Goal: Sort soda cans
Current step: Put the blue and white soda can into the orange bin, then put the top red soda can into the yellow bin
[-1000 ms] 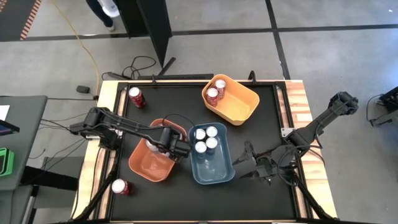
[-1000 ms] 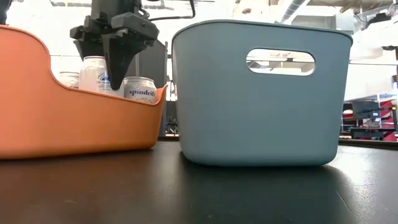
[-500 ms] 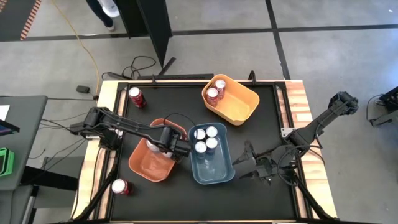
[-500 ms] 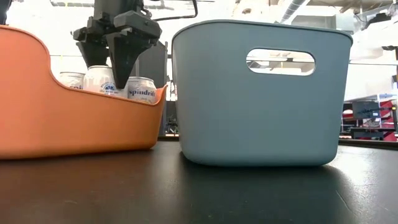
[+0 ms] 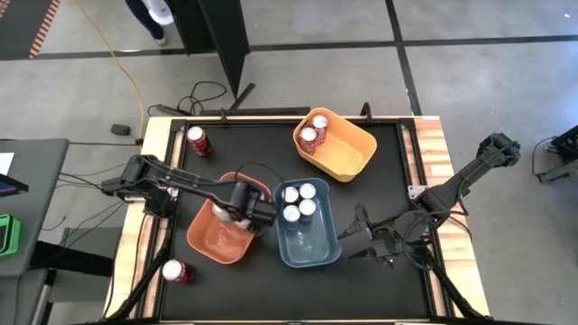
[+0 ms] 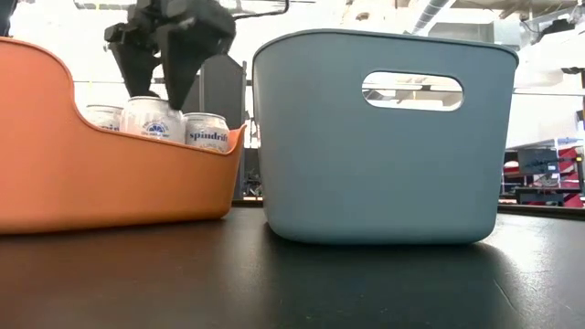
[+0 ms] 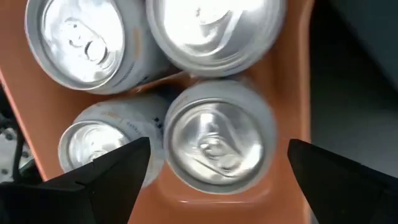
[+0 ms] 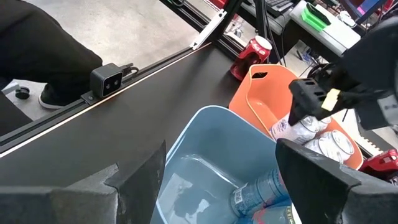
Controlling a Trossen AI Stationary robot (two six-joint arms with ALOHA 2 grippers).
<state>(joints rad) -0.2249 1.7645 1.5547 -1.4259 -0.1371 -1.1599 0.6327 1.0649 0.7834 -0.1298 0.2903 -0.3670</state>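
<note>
- Four silver-white soda cans (image 7: 214, 134) stand upright in the dark orange bin (image 5: 209, 246), which sits near the table's (image 5: 370, 280) left edge toward its near side; the left wrist view shows all four tops packed close together.
- The left gripper (image 6: 163, 57) hangs just above those cans with its fingers apart and nothing between them, so this lot looks delivered.
- Four blue-bodied cans (image 5: 299, 200) cluster in the far end of the blue bin (image 5: 318, 255), just beside the dark orange one at mid-table.
- Two red cans (image 5: 313, 130) sit in the far-left end of the light orange bin (image 5: 354, 162), near the table's far edge.
- Still loose on the table: one red can (image 5: 198, 141) at the far-left corner and another red can (image 5: 173, 271) at the near-left corner.
- By my reckoning most of the sorting is done, and those two red cans belong in the light orange bin.
- The right gripper (image 5: 358, 244) waits near the table's near-right part, jaws spread and empty.
- The blue bin's near end is in plain view, and it holds no cans.
</note>
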